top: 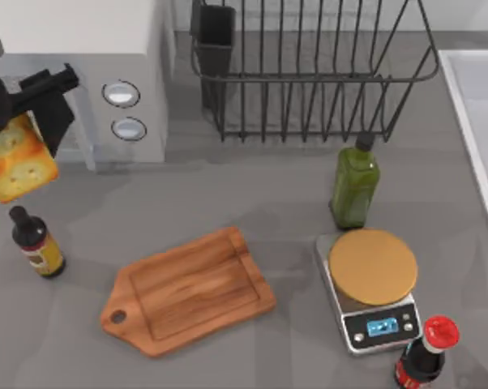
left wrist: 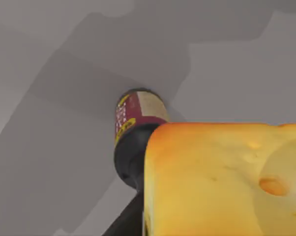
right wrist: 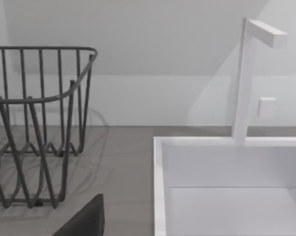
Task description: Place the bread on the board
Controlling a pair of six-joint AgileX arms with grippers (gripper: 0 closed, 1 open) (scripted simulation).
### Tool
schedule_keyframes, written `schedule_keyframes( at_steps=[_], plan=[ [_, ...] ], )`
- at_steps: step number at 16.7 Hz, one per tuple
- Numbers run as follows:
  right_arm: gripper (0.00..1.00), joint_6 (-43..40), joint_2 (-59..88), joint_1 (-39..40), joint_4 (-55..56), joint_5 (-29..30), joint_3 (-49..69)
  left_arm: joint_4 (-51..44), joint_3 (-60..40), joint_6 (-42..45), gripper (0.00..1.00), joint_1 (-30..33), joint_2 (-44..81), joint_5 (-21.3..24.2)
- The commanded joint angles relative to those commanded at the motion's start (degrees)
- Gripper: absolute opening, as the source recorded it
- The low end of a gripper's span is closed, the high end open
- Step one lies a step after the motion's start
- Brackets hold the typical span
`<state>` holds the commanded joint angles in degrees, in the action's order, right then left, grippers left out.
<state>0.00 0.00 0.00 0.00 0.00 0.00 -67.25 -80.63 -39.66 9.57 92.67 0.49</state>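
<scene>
Golden bread (top: 15, 160) apparently gripped in left end effector (top: 13, 121), raised, far left of board (top: 187, 289).

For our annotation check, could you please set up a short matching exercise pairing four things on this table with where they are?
Things:
1. bread
2. board
3. green bottle
4. red-capped bottle

Places:
A. bare, mid-table
B. just behind the scale
C. held up by the left gripper, far left
D. front right

Pairs: 1-C, 2-A, 3-B, 4-D
</scene>
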Motion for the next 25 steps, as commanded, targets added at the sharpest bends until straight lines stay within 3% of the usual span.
schedule_keyframes(
  at_steps=[7,12,16,25],
  plan=[
    [1.00,0.00,0.00,0.00,0.00,0.00,0.00,2.65,2.09,-53.68,0.00,16.79,4.44,1.20],
    [1.00,0.00,0.00,0.00,0.00,0.00,0.00,5.61,4.03,-77.29,0.00,24.10,9.38,0.55],
    [1.00,0.00,0.00,0.00,0.00,0.00,0.00,7.05,5.06,-85.52,0.00,26.74,12.41,-0.33],
    [1.00,0.00,0.00,0.00,0.00,0.00,0.00,7.87,5.54,-85.95,0.00,26.53,12.70,-0.32]
  ],
)
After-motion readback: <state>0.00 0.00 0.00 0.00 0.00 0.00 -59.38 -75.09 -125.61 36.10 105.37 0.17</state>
